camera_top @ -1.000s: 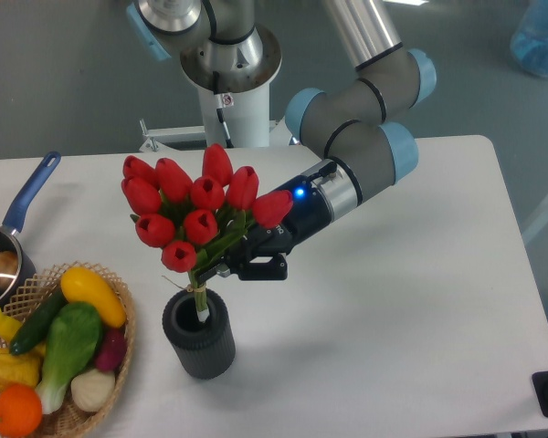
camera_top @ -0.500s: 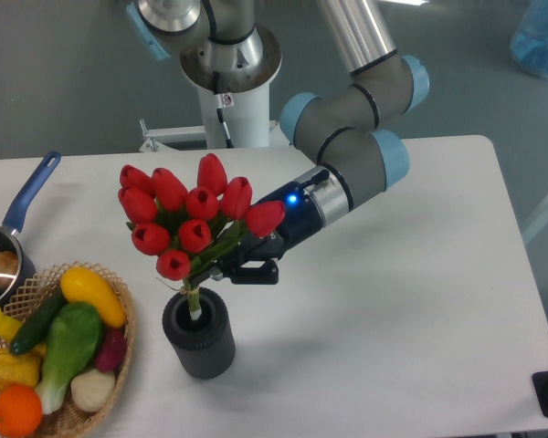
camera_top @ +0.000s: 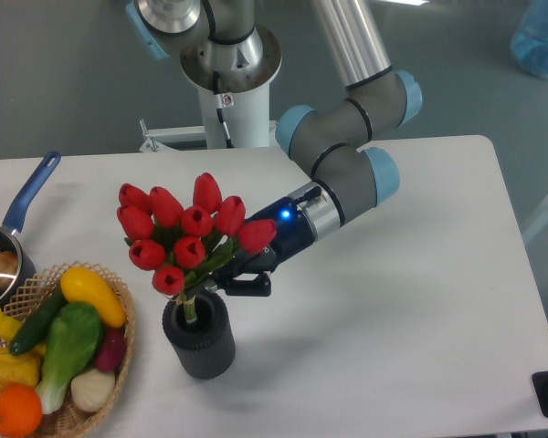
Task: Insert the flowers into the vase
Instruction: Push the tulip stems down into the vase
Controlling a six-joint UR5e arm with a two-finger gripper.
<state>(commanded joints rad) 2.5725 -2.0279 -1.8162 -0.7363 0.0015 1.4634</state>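
Tabletop point(camera_top: 420, 310) in white spreads wide to the right of the arm, bare as far as its right rim and near rim, while the left side is crowded: a wicker basket point(camera_top: 119, 351) of fruit and vegetables sits at the front left corner, partly cut by the picture's edge, and a blue-handled saucepan point(camera_top: 23, 205) lies behind it against the left border. The vase point(camera_top: 201, 339), a dark ribbed cylinder, stands upright just to the right of the basket, apart from it, with open table before it and to its right. The flowers point(camera_top: 187, 228) rise above the vase, their red buds fanned up and to the left, the green stems gathered into a bunch whose lower end dips inside the vase's mouth. The gripper point(camera_top: 230, 278) comes in from the right at a low slant, directly above the vase's right rim, its fingers clamped on the stems just under the buds. The arm's grey and blue joints lie behind it, up toward the base at the table's far side
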